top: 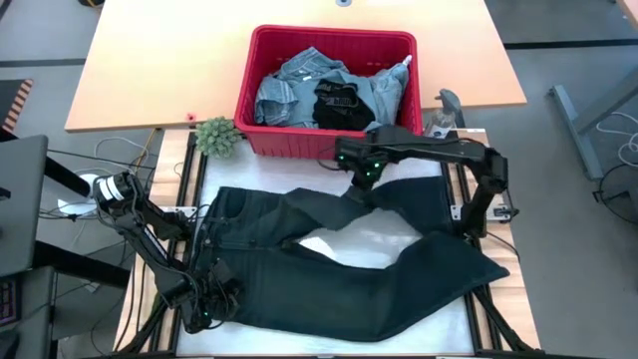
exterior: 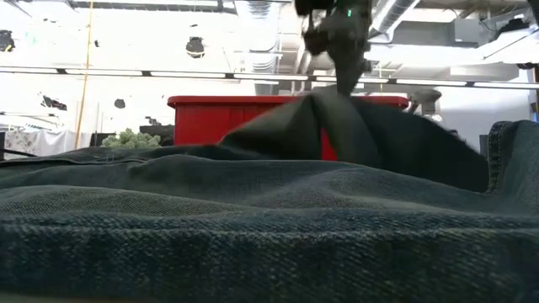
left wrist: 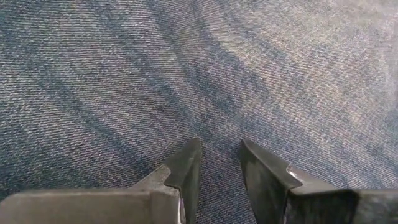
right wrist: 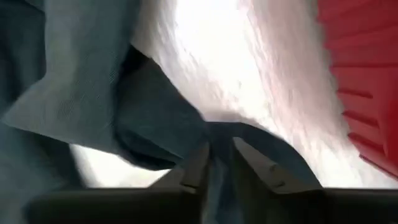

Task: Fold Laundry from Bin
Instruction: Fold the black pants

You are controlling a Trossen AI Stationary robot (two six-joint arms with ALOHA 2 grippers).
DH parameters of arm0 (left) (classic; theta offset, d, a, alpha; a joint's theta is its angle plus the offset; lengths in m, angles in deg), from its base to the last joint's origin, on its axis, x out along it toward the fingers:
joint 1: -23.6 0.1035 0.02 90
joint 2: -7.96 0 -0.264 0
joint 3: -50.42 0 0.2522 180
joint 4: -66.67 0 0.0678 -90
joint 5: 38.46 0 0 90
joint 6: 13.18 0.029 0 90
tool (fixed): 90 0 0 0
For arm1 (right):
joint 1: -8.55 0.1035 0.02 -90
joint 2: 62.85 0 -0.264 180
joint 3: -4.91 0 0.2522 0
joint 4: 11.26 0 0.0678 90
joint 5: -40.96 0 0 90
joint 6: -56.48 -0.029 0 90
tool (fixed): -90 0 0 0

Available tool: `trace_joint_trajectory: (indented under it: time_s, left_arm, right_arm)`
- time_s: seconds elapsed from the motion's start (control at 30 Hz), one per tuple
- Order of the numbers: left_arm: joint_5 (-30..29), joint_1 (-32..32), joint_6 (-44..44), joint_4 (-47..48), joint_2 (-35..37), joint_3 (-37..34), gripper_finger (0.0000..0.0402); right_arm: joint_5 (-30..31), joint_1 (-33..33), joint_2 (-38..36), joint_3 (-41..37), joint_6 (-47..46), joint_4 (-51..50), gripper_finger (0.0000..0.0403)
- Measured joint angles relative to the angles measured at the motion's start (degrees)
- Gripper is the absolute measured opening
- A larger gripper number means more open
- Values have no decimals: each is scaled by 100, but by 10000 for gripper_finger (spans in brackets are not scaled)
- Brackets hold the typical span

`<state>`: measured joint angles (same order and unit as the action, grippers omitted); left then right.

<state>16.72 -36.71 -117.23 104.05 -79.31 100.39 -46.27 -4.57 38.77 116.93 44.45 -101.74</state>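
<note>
Dark jeans (top: pixel 339 274) lie spread on the white work surface (top: pixel 344 244), near side of the table, legs trailing right. The red bin (top: pixel 329 92) stands just beyond them, holding light blue denim pieces (top: pixel 299 88) and a black garment (top: pixel 341 100); a small green plant (top: pixel 216 137) sits at its left corner.

Right gripper (top: pixel 366 184) is at the far edge of the jeans, just in front of the bin, its fingers pinched on a fold of the denim that rises into a peak. Left gripper (top: pixel 204 309) is low at the near-left corner, on the waistband end; its fingers (left wrist: pixel 186 168) stand slightly apart with denim beneath and between them, but whether they actually grip cloth cannot be told.

Step judged in hand: straightening the jeans flat before the first fold. To do it well, the right gripper should carry its pinched edge outward and lay it down taut, not drop it bunched, while the left end stays anchored so the cloth does not drag.

View differences: the low view shows the tented peak (exterior: pixel 333 118) lifted off the surface, which the high view flattens. The right wrist view shows the pinch itself (right wrist: pixel 214 152). Only the high view shows the garment's whole outline and the bin's contents.
</note>
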Motion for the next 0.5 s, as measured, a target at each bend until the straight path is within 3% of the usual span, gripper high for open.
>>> trace_joint_trajectory:
  time_s: [0.2,0.37,0.5]
  left_arm:
    - [47,0,-111,-4,0,0,105]
    - [54,0,-163,-4,2,0,105]
    - [54,0,-248,0,2,0,105]
  right_arm:
    - [-359,-173,165,-114,594,-65,168]
    - [-673,36,-250,-104,1072,-116,161]
    - [-1028,263,-807,-98,843,-199,152]
